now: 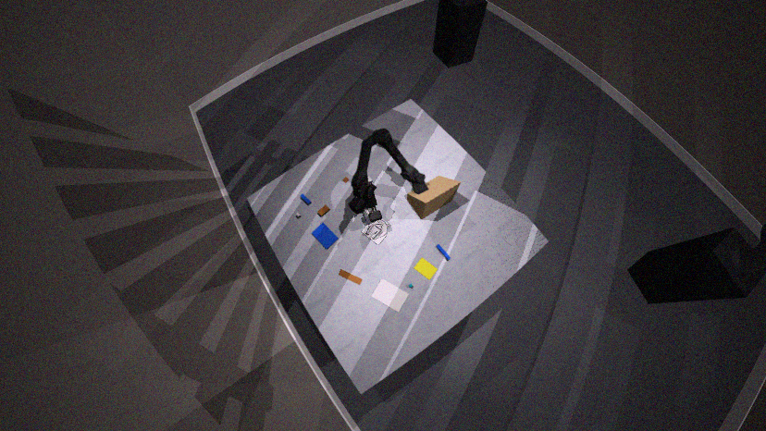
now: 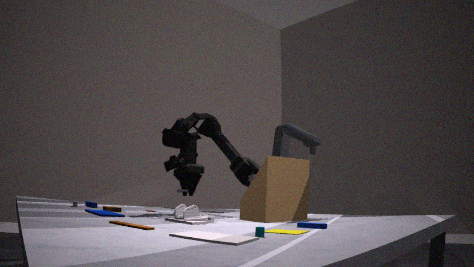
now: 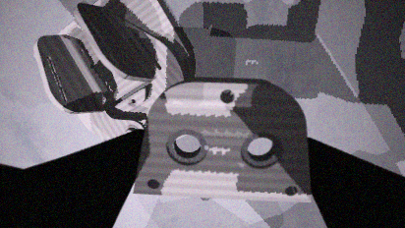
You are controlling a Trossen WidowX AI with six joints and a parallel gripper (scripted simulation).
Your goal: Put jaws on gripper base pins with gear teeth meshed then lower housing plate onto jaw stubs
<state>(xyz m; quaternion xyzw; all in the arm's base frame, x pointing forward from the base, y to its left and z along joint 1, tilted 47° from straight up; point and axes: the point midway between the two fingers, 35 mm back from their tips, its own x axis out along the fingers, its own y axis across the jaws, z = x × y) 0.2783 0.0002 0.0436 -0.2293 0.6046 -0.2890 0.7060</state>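
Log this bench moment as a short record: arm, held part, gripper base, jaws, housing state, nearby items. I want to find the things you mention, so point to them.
arm: black, bent over the table
gripper (image 2: 187, 193) (image 3: 223, 147): shut on the housing plate
housing plate (image 3: 223, 118): two large ringed holes, raised off the table
gripper base (image 2: 170, 219): on the table
jaws: two pale upright parts on the base; tooth mesh cannot be told
housing: plate not yet lowered
nearby: blue slab (image 1: 325, 236) (image 2: 104, 212), yellow slab (image 1: 426, 268) (image 2: 287, 231), teal block (image 1: 410, 286) (image 2: 259, 231)

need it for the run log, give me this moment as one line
gripper: shut on housing plate | plate: held above table | both jaws: on gripper base, meshing unclear | closing: not done
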